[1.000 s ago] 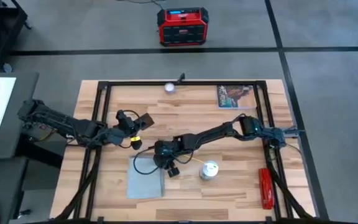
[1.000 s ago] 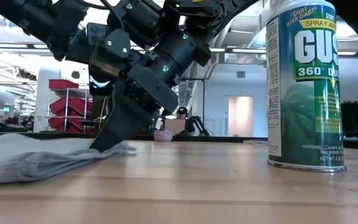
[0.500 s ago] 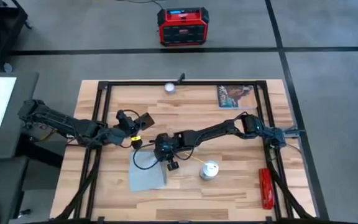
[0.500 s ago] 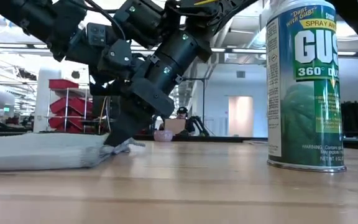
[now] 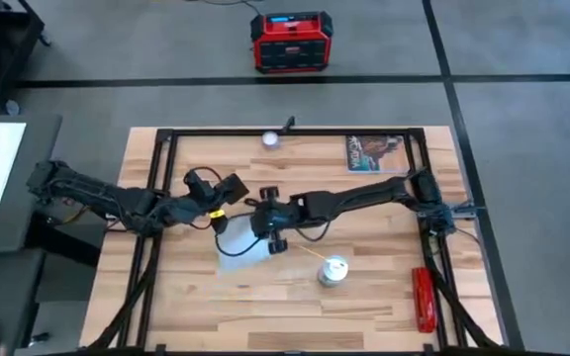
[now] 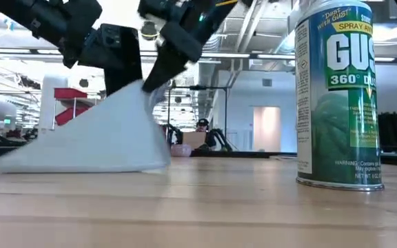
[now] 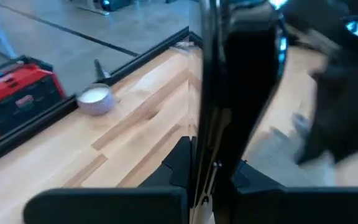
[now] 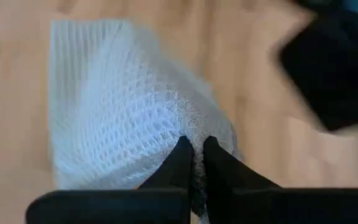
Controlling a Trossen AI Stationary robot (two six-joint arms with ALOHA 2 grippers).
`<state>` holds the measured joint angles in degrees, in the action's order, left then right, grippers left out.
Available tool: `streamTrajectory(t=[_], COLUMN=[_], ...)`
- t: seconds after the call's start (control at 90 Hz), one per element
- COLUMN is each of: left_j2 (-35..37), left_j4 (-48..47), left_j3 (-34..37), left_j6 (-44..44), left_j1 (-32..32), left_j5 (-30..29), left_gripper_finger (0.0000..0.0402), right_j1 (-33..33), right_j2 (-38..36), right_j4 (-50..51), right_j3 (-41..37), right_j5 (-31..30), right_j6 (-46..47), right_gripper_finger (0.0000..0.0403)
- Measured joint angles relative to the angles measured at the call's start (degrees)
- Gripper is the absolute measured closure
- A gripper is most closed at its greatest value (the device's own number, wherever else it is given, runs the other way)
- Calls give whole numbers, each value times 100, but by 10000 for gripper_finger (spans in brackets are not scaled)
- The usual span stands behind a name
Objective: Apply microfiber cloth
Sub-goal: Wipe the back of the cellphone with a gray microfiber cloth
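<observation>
The microfiber cloth (image 5: 239, 252), pale grey-blue, hangs like a tent (image 6: 95, 138) from my right gripper (image 5: 259, 231), which is shut on it near the table's middle. Its lower edge (image 6: 81, 167) rests on the wood. Just left of that, my left gripper (image 5: 216, 202) is shut on a small black phone (image 5: 232, 187), which it holds above the table. In the left wrist view the phone (image 7: 244, 93) stands on edge between the fingers. My left gripper pinches the phone's near end (image 7: 219, 158) between its two fingers, coming from the table's left. The phone sticks out beyond the fingertips, clear of the table. My right gripper pinches a bunched peak of the cloth (image 8: 188, 127) between its two fingertips, slanting down from the right. The cloth hangs spread below the fingers, its lower edge on the table.
A green-and-white spray can (image 5: 332, 270) stands near the cloth's right side, large in the low view (image 6: 336, 96). A picture card (image 5: 369, 153) and a small white round object (image 5: 270, 138) lie at the far edge. A red tool (image 5: 424, 297) lies at the right.
My right gripper has risen and gone toward the table's far edge, closer to the phone, shut on the cloth. The cloth, lying flat before, has been dragged along and pulled up into a tent, its lower edge still on the table.
</observation>
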<state>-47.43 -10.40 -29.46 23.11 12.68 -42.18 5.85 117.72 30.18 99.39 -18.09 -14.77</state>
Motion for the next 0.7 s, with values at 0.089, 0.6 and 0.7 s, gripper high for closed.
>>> streamTrajectory(t=[0.089,0.6,0.7], left_j2=[69,-218,-279], left_j4=[120,834,870], left_j3=[-1,-1,-1], left_j6=[-93,-95,-81], left_j1=[-21,-21,-21], left_j5=[158,488,480], left_gripper_finger=[399,399,399], right_j1=[0,-23,-65], right_j2=[-159,-556,-556], right_j4=[80,-1148,-1378], right_j3=[-4,4,4], right_j5=[-273,-1037,-1038], right_j6=[61,-305,-375], right_gripper_finger=[402,403,403])
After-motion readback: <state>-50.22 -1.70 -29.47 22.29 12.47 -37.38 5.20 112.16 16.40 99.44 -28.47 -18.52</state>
